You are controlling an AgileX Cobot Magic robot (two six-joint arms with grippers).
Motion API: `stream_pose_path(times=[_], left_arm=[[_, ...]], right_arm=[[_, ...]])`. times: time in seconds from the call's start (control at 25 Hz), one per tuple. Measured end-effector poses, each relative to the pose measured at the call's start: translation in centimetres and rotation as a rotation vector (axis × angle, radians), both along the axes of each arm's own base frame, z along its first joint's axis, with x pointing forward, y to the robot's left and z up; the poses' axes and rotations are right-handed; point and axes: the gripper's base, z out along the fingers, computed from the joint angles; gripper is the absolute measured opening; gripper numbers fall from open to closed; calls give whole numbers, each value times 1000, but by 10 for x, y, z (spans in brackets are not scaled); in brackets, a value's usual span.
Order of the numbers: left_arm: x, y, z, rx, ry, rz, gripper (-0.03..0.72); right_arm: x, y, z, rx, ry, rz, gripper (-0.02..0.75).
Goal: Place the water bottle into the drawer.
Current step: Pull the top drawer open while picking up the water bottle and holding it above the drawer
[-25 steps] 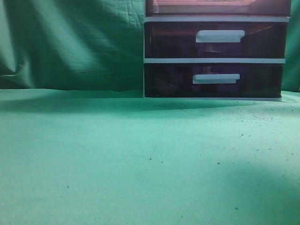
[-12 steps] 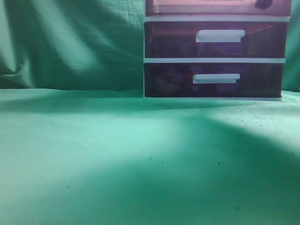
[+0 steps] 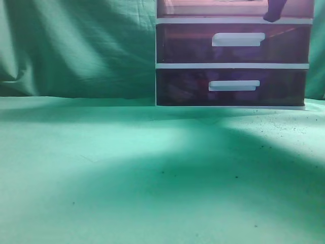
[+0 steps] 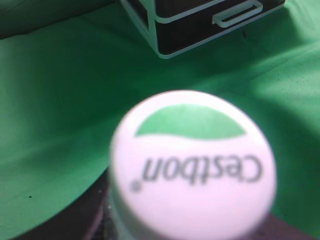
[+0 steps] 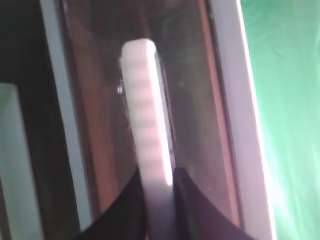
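Note:
The water bottle's white cap (image 4: 192,165), with a green patch and the word "Cestbon", fills the left wrist view from very close. My left gripper (image 4: 92,220) shows only as dark parts beneath the cap and holds the bottle above the green cloth. The drawer (image 3: 213,7) is the top one of the white-framed unit, cut off by the top edge of the exterior view. My right gripper (image 3: 274,11) is in front of it. In the right wrist view its dark jaws (image 5: 159,200) are shut on the drawer's white bar handle (image 5: 147,125).
Two like reddish-brown drawers with white handles, the middle one (image 3: 233,43) and the bottom one (image 3: 231,86), sit below the top drawer. The unit's lower corner (image 4: 200,25) shows ahead of the bottle. Green cloth (image 3: 127,168) covers the table and hangs behind as a backdrop.
My right gripper has come down into the exterior view in front of the top drawer. A shadow has spread across the cloth.

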Motion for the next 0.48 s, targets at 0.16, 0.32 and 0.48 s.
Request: stream_pose_path(times=[0.16,0.32,0.48], left_arm=[[6,-4,-5,13,20,0,291],[9,-6,-9,30,26,0,291],[11,-5,-7,48,-3,0,291]], right_arm=[[-1,1,1,-65,-17,19,91],[-24,5,4,-85,-7,46,91],[-58,11,0,-87,29,74,91]])
